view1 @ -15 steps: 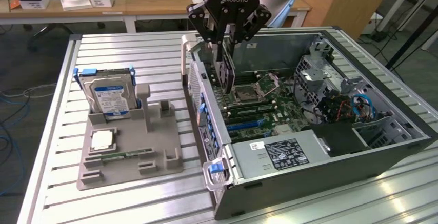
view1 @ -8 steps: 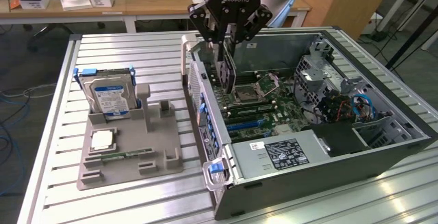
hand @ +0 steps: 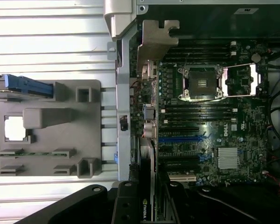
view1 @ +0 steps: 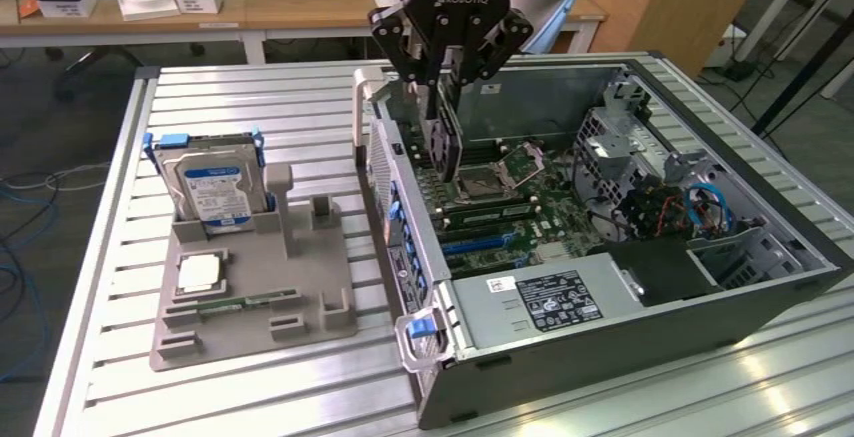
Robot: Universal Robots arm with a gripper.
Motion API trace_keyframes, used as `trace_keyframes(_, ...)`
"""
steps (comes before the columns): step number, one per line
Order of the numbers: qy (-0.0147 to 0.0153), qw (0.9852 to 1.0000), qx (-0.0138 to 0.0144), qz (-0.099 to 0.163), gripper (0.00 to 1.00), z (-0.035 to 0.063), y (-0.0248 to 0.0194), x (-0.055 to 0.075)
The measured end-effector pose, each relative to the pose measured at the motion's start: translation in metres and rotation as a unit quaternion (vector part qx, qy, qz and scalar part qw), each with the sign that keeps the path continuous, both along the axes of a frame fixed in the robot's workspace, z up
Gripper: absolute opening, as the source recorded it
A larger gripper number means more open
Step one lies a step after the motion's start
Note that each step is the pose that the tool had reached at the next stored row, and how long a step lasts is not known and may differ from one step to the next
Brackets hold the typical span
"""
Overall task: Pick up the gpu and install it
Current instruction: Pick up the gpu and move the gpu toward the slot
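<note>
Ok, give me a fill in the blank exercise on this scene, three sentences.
1. The gripper is shut on the ____.
2. The hard drive stands ____ in the grey fixture.
3. The fixture sits on the exterior view's ____ of the computer case.
Missing words: gpu, upright, left.

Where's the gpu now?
The gpu hangs edge-down in the gripper over the motherboard, near the open case wall on the exterior view's left.
</note>
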State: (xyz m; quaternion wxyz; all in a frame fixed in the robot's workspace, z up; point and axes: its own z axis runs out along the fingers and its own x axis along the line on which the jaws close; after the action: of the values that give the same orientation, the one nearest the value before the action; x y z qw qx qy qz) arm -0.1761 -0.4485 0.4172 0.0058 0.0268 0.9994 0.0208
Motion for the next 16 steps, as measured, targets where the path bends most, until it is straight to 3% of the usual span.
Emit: trace_keyframes(16, 0.0, 1.0, 0.0001, 0.0, 0.26, -0.0001, 0.0, 0.013)
